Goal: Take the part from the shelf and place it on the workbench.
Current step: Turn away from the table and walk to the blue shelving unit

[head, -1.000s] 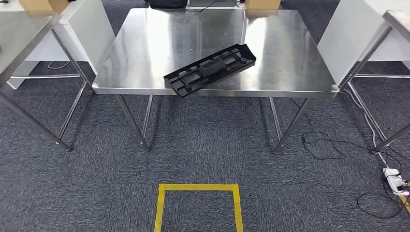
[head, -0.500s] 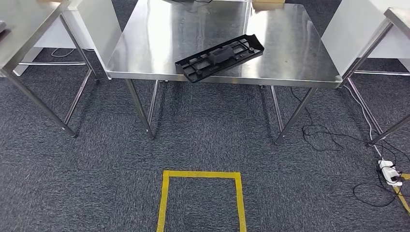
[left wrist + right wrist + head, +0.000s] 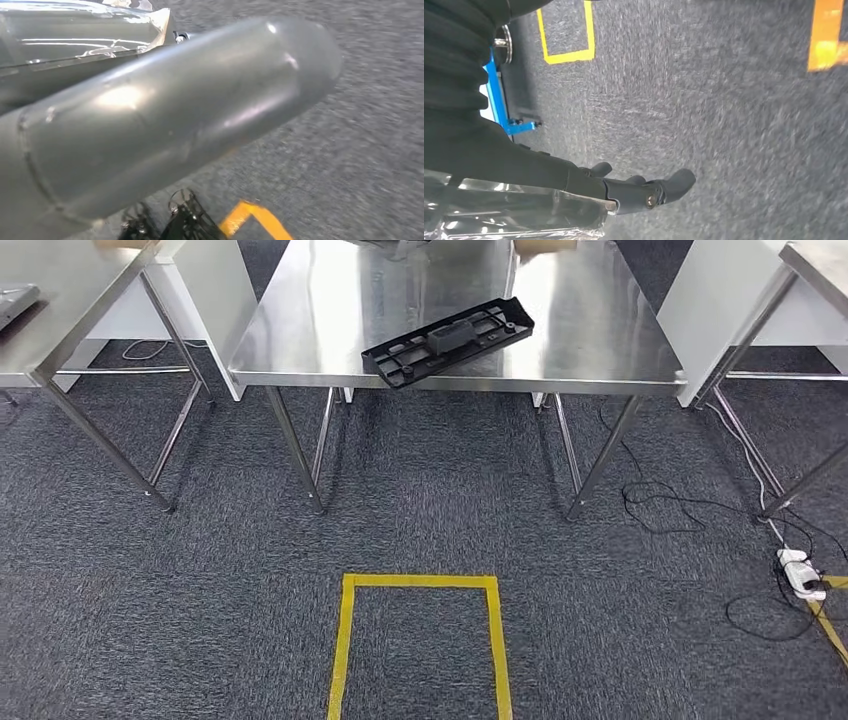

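The part (image 3: pixel 450 340), a long black plastic tray with ribs and a raised block at its middle, lies at an angle near the front edge of the steel workbench (image 3: pixel 310 330) in the head view. My right hand (image 3: pixel 644 192) hangs over the grey carpet with its dark fingers stretched out and nothing in them. In the left wrist view a rounded grey part of my left hand (image 3: pixel 165 115) hangs above the carpet; its fingers are hidden.
A second steel table (image 3: pixel 60 300) stands at the left and a third (image 3: pixel 815 260) at the right. White panels (image 3: pixel 715 300) flank the workbench. A yellow tape square (image 3: pixel 420 582) marks the carpet in front. Cables (image 3: pixel 690 520) and a power strip (image 3: pixel 800 575) lie at the right.
The whole head picture has shifted: the workbench sits higher and smaller in it, and more carpet shows. The part lies in the same place on the bench.
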Controlling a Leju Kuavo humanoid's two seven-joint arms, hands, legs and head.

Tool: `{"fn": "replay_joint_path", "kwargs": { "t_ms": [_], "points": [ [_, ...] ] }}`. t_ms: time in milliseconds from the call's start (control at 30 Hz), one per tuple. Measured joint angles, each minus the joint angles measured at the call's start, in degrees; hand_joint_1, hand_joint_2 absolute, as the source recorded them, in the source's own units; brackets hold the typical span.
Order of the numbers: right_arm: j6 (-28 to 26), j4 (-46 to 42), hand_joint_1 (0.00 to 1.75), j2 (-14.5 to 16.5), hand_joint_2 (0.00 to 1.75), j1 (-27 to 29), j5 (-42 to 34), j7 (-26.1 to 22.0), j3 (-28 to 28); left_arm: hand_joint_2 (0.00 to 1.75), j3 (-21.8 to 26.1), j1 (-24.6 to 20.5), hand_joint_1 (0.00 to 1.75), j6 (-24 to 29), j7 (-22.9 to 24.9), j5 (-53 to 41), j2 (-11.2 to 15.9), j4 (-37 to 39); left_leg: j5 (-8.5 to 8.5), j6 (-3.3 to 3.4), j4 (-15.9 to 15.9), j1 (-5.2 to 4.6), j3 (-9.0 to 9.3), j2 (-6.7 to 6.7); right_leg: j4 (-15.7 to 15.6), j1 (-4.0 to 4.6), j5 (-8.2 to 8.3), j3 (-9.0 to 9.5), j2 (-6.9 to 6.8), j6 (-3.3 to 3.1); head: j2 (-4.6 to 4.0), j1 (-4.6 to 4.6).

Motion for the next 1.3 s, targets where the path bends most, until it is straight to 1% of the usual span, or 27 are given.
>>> {"fn": "replay_joint_path", "kwargs": {
  "t_ms": [67, 100, 133, 167, 233, 300, 367, 433, 500, 567, 600, 633, 667, 700, 733, 800, 833, 867, 933, 967, 1000, 1067, 1100, 1133, 1200, 1233, 1300],
  "points": [
    [-0.53, 0.01, 0.0, 0.07, 1.75, 0.03, -0.18, -0.36, -0.31, 0.0, -0.18, 0.05, 0.0, -0.18, -0.01, -0.11, 0.04, 0.04, -6.16, -0.52, 6.85, 0.14, -1.33, -0.05, 0.11, 0.15, 1.43, -1.59, -0.1, -0.33, 0.0, -0.23],
    [-0.58, 0.02, 0.0, 0.11, 1.75, 0.04, -0.21, -0.42, -0.47, 0.0, -0.28, 0.05, 0.0, -0.25, -0.01, -0.18, 0.08, 0.05, -7.5, -0.74, 10.29, 0.17, -1.63, -0.05, 0.28, 0.19, 2.18, -2.49, -0.16, -0.28, 0.0, -0.25],
    [-0.61, 0.02, 0.0, 0.14, 1.75, 0.04, -0.23, -0.46, -0.6, 0.0, -0.38, 0.04, 0.0, -0.31, -0.01, -0.22, 0.1, 0.05, -7.22, -0.89, 12.52, 0.21, -1.37, -0.05, 0.58, 0.2, 2.87, -3.49, -0.22, -0.16, 0.0, -0.26],
    [-0.64, 0.03, 0.0, 0.15, 1.75, 0.05, -0.24, -0.5, -0.69, 0.0, -0.47, 0.04, 0.0, -0.34, -0.02, -0.27, 0.11, 0.05, -5.72, -0.97, 13.02, 0.27, -0.28, -0.04, 1.02, 0.17, 3.5, -4.61, -0.27, 0.02, 0.0, -0.26],
    [-0.99, 0.04, 0.0, 0.17, 1.75, 0.06, -0.36, -0.78, -0.78, 0.0, -0.55, 0.0, 0.0, -0.37, -0.06, -0.33, 0.13, 0.05, -2.76, -1.03, 8.36, 0.5, 4.61, -0.05, 2.21, 0.1, 4.47, -6.89, -0.28, 0.5, 0.0, -0.29],
    [-1.92, 0.04, 0.0, 0.22, 1.75, 0.04, -1.1, -1.99, -1.09, 0.0, -0.63, -0.2, 0.0, -0.43, -0.21, -0.4, 0.15, 0.05, -3.79, -0.74, 0.19, 0.44, 10.54, -0.16, 3.32, 0.26, 5.23, -8.37, -0.31, 1.15, 0.0, -0.3],
    [-2.93, 0.04, 0.0, 0.29, 0.87, -0.03, -2.66, -5.03, -2.01, 0.0, -0.68, -0.38, 0.0, -0.45, -0.46, -0.43, 0.1, 0.05, -5.43, 0.16, -3.95, -0.01, 12.64, -0.27, 3.62, 0.33, 6.21, -8.86, -0.45, 1.95, 0.0, -0.25],
    [-3.11, 0.06, 0.0, 0.26, 0.0, 0.0, -5.01, -9.61, -3.43, 0.0, -0.67, -0.38, 0.0, -0.37, -0.82, -0.21, -0.01, 0.1, -4.51, 1.5, -4.09, -0.15, 11.48, -0.05, 3.73, 0.19, 6.53, -9.36, -0.43, 2.54, 0.0, -0.25],
    [-2.4, 0.07, 0.0, 0.2, 0.0, 0.07, -7.6, -14.06, -5.19, 0.0, -0.63, -0.37, 0.0, -0.33, -1.3, 0.1, -0.06, 0.14, -2.85, 2.7, -4.19, -0.04, 9.85, 0.28, 6.56, 0.1, 2.97, -10.8, -0.2, 2.21, 0.0, -0.04],
    [-1.54, 0.07, 0.0, 0.11, 0.0, -0.03, -9.65, -17.12, -7.0, 0.0, -0.62, -0.39, 0.0, -0.36, -1.73, 0.17, -0.02, 0.14, -1.19, 3.17, -4.14, -0.07, 7.87, 0.4, 13.46, 0.06, -2.86, -12.59, -0.01, 1.71, 0.0, 0.22],
    [-1.21, 0.07, 0.0, 0.04, 0.0, -0.12, -10.49, -18.14, -7.88, 0.0, -0.62, -0.39, 0.0, -0.42, -1.9, 0.15, -0.01, 0.14, -0.34, 3.15, -4.07, -0.1, 6.79, 0.43, 17.24, 0.05, -4.58, -13.09, 0.04, 1.89, 0.0, 0.25],
    [-0.95, 0.07, 0.0, -0.08, 0.0, -0.21, -11.23, -18.87, -8.73, 0.0, -0.62, -0.38, 0.0, -0.58, -2.04, 0.13, 0.0, 0.14, 0.5, 3.07, -3.97, -0.12, 5.7, 0.46, 20.06, 0.04, -5.04, -12.9, 0.06, 2.37, 0.0, 0.26],
    [-0.73, 0.07, 0.0, -0.21, 0.0, -0.29, -11.85, -19.43, -9.58, 0.0, -0.63, -0.38, 0.0, -0.79, -2.17, 0.08, 0.0, 0.14, 1.29, 2.96, -3.83, -0.13, 4.66, 0.5, 21.11, 0.03, -4.27, -11.85, 0.08, 3.02, 0.0, 0.27],
    [-0.57, 0.07, 0.0, -0.34, 0.0, -0.36, -12.32, -19.84, -10.33, 0.0, -0.63, -0.38, 0.0, -1.09, -2.27, 0.01, 0.0, 0.14, 2.05, 2.8, -3.64, -0.14, 3.64, 0.53, 20.08, 0.01, -2.89, -9.82, 0.09, 3.61, 0.0, 0.28],
    [-0.41, 0.07, 0.0, -0.47, 0.0, -0.44, -12.66, -20.18, -10.97, 0.0, -0.63, -0.39, 0.0, -1.36, -2.34, -0.12, -0.01, 0.14, 2.74, 2.6, -3.4, -0.13, 2.79, 0.54, 16.88, -0.01, -1.73, -6.73, 0.12, 3.92, 0.0, 0.3],
    [-0.18, 0.05, 0.0, -0.68, 0.0, -0.72, -13.13, -20.67, -11.96, 0.0, -0.63, -0.4, 0.0, -1.7, -2.47, -0.36, -0.02, 0.14, 3.98, 2.02, -3.01, -0.29, 1.49, 0.56, 6.96, 0.12, -2.28, 0.72, 0.26, 3.38, 0.0, 0.31],
    [-0.08, 0.05, 0.0, -0.74, 0.0, -0.83, -13.33, -20.91, -12.38, 0.0, -0.63, -0.41, 0.0, -1.81, -2.55, -0.46, -0.01, 0.14, 4.62, 1.68, -2.98, -0.34, 1.17, 0.61, 3.15, 0.22, -3.14, 3.07, 0.34, 2.9, 0.0, 0.25],
    [-0.04, 0.05, 0.0, -0.8, 0.0, -0.92, -13.53, -21.12, -12.79, 0.0, -0.63, -0.41, 0.0, -1.96, -2.67, -0.51, 0.0, 0.15, 5.29, 1.3, -3.11, -0.32, 0.97, 0.66, 0.98, 0.4, -3.85, 4.15, 0.4, 2.44, 0.0, 0.22],
    [0.07, 0.09, 0.0, -0.86, 0.0, -0.87, -13.93, -21.5, -13.56, 0.0, -0.65, -0.26, 0.0, -2.31, -2.95, -0.65, 0.03, 0.16, 6.32, 0.55, -3.42, -0.11, 0.63, 0.64, 0.59, 0.37, -3.2, 3.18, 0.36, 1.61, 0.0, 0.19],
    [0.11, 0.12, 0.0, -0.93, 0.0, -0.84, -14.14, -21.63, -13.93, 0.0, -0.67, -0.13, 0.0, -2.5, -3.08, -0.75, 0.02, 0.18, 5.41, 0.18, -2.94, 0.01, 0.14, 0.54, 0.64, 0.3, -2.56, 2.5, 0.26, 1.07, 0.0, 0.18],
    [0.15, 0.15, 0.0, -1.0, 0.0, -0.78, -14.37, -21.75, -14.32, 0.0, -0.73, 0.04, 0.0, -2.68, -3.22, -0.92, 0.02, 0.2, 3.2, -0.16, -1.4, 0.09, -0.57, 0.43, 0.59, 0.18, -1.77, 1.66, 0.15, 0.55, 0.0, 0.06],
    [0.2, 0.17, 0.0, -1.11, 0.0, -0.69, -15.0, -21.95, -15.08, 0.0, -0.96, 0.26, 0.0, -3.19, -3.8, -1.6, 0.05, 0.24, -3.5, -0.67, 5.13, 0.25, -2.44, 0.28, 0.68, 0.28, -0.12, -0.3, -0.03, -0.06, 0.0, -0.18],
    [0.2, 0.17, 0.0, -1.13, 0.0, -0.66, -15.31, -22.03, -15.44, 0.0, -1.14, 0.31, 0.0, -3.42, -4.15, -1.96, 0.11, 0.25, -5.84, -0.83, 9.11, 0.27, -3.15, 0.24, 0.81, 0.41, 0.69, -1.26, -0.09, -0.16, 0.0, -0.23],
    [0.2, 0.17, 0.0, -1.13, 0.0, -0.64, -15.55, -22.09, -15.78, 0.0, -1.33, 0.32, 0.0, -3.63, -4.45, -2.29, 0.18, 0.25, -6.6, -0.86, 12.27, 0.27, -3.35, 0.21, 1.04, 0.54, 1.46, -2.28, -0.13, -0.18, 0.0, -0.23],
    [0.2, 0.17, 0.0, -1.13, 0.0, -0.63, -15.78, -22.16, -16.33, 0.0, -1.71, 0.32, 0.0, -3.8, -4.7, -2.59, 0.25, 0.25, -4.23, -0.58, 13.38, 0.24, -1.1, 0.18, 1.81, 0.74, 2.8, -4.46, -0.17, -0.09, 0.0, -0.26],
    [0.2, 0.17, 0.0, -1.13, 0.0, -0.64, -15.82, -22.19, -16.55, 0.0, -1.86, 0.29, 0.0, -3.85, -4.74, -2.67, 0.27, 0.25, -2.75, -0.27, 10.78, 0.19, 1.67, 0.17, 2.28, 0.81, 3.37, -5.55, -0.15, 0.0, 0.0, -0.28],
    [0.2, 0.17, 0.0, -1.09, 0.0, -0.67, -15.84, -22.23, -16.81, 0.0, -2.15, 0.13, 0.0, -3.87, -4.8, -2.74, 0.38, 0.23, -2.99, 0.48, 1.96, -0.05, 8.66, 0.13, 3.09, 0.95, 4.3, -7.03, -0.12, 0.41, 0.0, -0.27]
  ]
}}
